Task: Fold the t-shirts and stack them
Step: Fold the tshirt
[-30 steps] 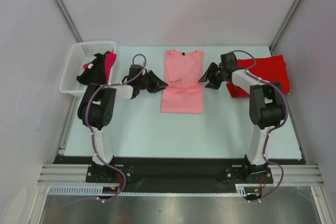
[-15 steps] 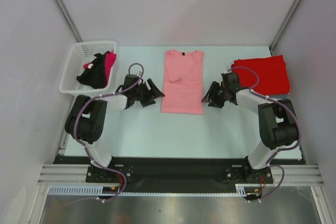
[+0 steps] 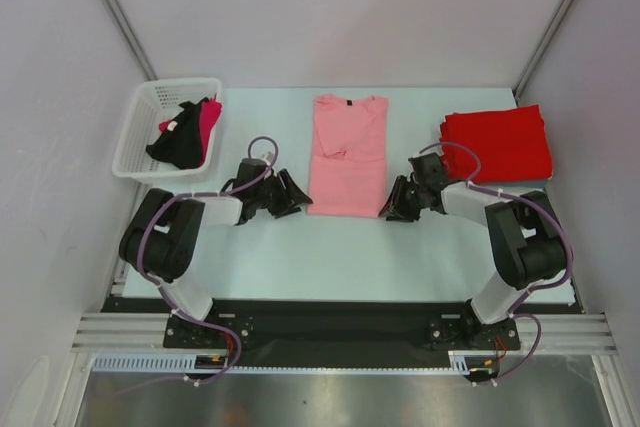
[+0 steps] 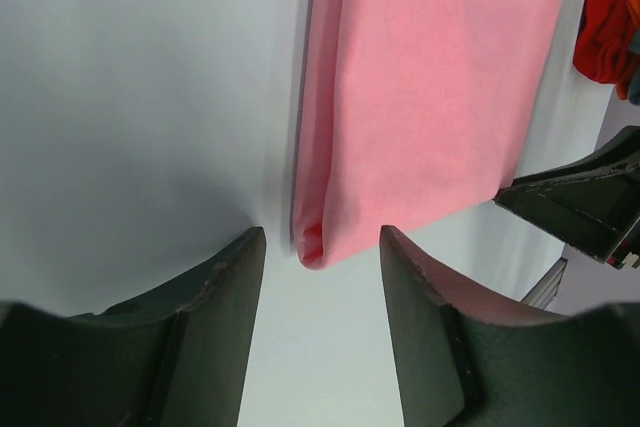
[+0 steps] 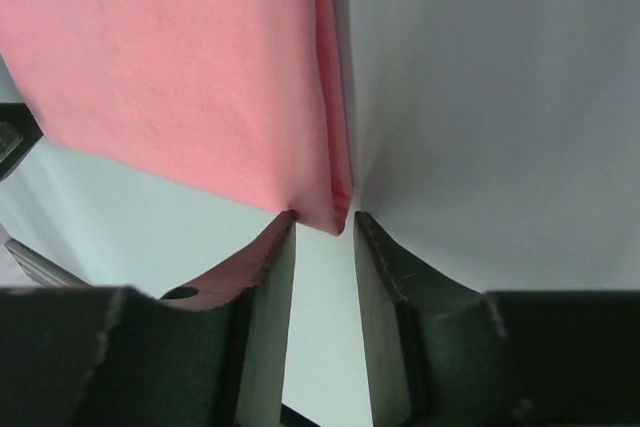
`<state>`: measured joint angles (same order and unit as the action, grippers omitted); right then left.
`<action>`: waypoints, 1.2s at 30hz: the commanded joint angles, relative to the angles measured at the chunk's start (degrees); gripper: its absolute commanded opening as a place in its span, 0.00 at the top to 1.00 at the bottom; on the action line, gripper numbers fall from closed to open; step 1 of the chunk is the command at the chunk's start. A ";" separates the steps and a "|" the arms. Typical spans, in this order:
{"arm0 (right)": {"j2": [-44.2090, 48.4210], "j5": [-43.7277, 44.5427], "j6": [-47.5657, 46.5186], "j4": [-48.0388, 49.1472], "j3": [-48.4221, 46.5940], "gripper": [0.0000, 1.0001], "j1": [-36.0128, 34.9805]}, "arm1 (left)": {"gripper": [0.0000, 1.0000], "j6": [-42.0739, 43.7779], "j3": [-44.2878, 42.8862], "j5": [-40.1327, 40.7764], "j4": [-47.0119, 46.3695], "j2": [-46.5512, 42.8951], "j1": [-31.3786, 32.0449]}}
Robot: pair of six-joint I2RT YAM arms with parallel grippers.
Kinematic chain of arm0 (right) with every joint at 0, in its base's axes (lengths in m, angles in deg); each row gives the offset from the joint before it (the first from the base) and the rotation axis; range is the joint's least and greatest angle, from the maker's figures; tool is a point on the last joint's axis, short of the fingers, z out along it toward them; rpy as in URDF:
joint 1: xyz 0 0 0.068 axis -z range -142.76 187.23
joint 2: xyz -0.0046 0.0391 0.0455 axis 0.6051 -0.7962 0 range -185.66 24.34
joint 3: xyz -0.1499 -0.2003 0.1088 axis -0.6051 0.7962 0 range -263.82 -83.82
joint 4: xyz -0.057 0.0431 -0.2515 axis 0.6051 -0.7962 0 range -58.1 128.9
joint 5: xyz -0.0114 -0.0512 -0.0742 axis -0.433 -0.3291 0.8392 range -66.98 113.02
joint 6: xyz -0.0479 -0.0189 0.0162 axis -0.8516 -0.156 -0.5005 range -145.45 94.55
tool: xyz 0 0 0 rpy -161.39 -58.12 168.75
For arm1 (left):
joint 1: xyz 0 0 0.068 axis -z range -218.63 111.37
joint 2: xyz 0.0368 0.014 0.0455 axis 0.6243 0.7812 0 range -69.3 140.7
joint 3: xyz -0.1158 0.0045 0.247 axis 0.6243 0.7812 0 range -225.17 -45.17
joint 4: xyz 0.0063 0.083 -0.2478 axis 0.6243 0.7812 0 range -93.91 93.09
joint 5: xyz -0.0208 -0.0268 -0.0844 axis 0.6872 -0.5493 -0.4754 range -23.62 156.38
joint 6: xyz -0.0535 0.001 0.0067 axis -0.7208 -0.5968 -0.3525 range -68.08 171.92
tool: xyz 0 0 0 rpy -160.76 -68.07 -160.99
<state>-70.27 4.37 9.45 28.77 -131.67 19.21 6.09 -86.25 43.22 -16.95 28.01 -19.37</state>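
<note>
Both claws have dropped from the shirt's flanks to its near hem corners. From above: the left claw (image 3: pixel 293 195) sits just off the near-left corner of the salmon pink t-shirt (image 3: pixel 348 152), and the right claw (image 3: pixel 392 200) is at its near-right corner. The shirt lies flat mid-counter (image 3: pixel 330 247), and a folded red t-shirt (image 3: pixel 497 142) rests far right. The white lattice basket (image 3: pixel 135 142), far left, holds a heap of black and magenta cloth (image 3: pixel 185 132).

Left wrist: fingers (image 4: pixel 220 297) spread wide, with the folded pink corner just ahead of the gap between the tips, ungripped.

Right wrist: fingers (image 5: pixel 265 277) narrowly apart, with the pink corner right at the mouth, not pinched.
</note>
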 commanded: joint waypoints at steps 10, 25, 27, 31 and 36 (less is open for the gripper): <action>-0.49 0.46 -0.27 2.31 0.57 0.84 -0.61 | 0.53 2.32 2.32 0.13 -1.11 1.47 1.48; -0.67 -0.24 -0.53 1.61 -1.01 0.93 -0.52 | 0.73 2.84 1.70 2.32 0.38 2.35 3.94; -0.23 -0.94 -0.79 1.17 -1.27 1.00 -0.61 | 0.89 2.93 2.32 3.73 -0.32 1.56 3.94; 2.76 -1.56 -1.14 -0.24 -0.66 1.00 -0.61 | 1.00 2.85 3.11 3.30 -0.67 -1.68 3.94; 9.87 -3.22 -1.85 -3.04 1.01 1.00 -0.52 | 1.00 3.02 5.65 3.12 0.64 -8.97 4.55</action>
<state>-66.09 2.99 8.94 27.41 -131.02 18.71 7.47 -82.12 45.47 -17.50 24.69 -15.67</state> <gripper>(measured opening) 0.011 0.011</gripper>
